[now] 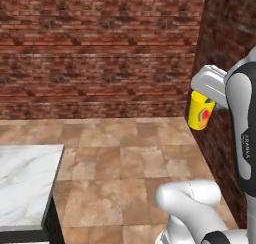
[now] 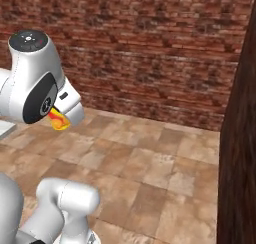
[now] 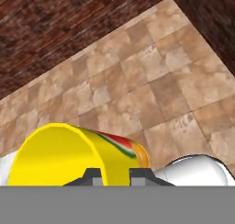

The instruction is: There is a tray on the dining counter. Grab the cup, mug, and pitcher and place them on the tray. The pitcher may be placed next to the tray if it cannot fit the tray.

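So the gripper (image 3: pixel 112 175) is pinching the yellow cup (image 1: pixel 200 113) by its rim wall, carrying it up in the air over the tile floor (image 1: pixel 125 158). The dining counter (image 1: pixel 27 185) corner is sitting well off to the left of the cup and lower, so I'd guess that's the way it needs to travel. The hand view is showing the cup's open mouth, while the left base view is showing the red mark on its side.

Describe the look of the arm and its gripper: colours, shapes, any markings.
The arm is glossy white with rounded tubular links and dark grey joint panels; small light lettering runs down one link. One joint has a dark round cap. The gripper has a white body and small dark fingertips.
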{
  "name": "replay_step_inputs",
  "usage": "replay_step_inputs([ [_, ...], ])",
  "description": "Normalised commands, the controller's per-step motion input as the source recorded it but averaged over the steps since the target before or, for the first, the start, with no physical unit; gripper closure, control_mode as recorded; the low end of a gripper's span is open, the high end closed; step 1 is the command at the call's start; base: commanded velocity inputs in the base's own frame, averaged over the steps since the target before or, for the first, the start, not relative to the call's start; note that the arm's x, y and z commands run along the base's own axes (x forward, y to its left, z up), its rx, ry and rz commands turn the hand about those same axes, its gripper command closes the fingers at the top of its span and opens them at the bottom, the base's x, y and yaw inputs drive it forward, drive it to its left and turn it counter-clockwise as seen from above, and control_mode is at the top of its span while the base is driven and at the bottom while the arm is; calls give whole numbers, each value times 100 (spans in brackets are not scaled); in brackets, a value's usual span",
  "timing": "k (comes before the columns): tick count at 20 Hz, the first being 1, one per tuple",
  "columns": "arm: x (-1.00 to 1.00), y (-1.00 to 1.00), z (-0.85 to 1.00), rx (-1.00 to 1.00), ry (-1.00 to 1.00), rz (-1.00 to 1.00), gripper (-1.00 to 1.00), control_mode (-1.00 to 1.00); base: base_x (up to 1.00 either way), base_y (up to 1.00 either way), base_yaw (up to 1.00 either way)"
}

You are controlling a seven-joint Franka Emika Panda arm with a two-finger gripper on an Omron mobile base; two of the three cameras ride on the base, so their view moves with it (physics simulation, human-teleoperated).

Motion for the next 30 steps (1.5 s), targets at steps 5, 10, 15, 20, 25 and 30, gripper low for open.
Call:
replay_step_inputs([
  [5,0,0,0,0,0,0,100,100,100,-35,38],
  [10,0,0,0,0,0,0,100,100,100,-44,35],
  [15,0,0,0,0,0,0,100,100,100,-52,48],
  [20,0,0,0,0,0,0,100,100,100,-47,59],
  [25,0,0,0,0,0,0,100,100,100,-47,59],
  [30,0,0,0,0,0,0,100,100,100,-52,55],
])
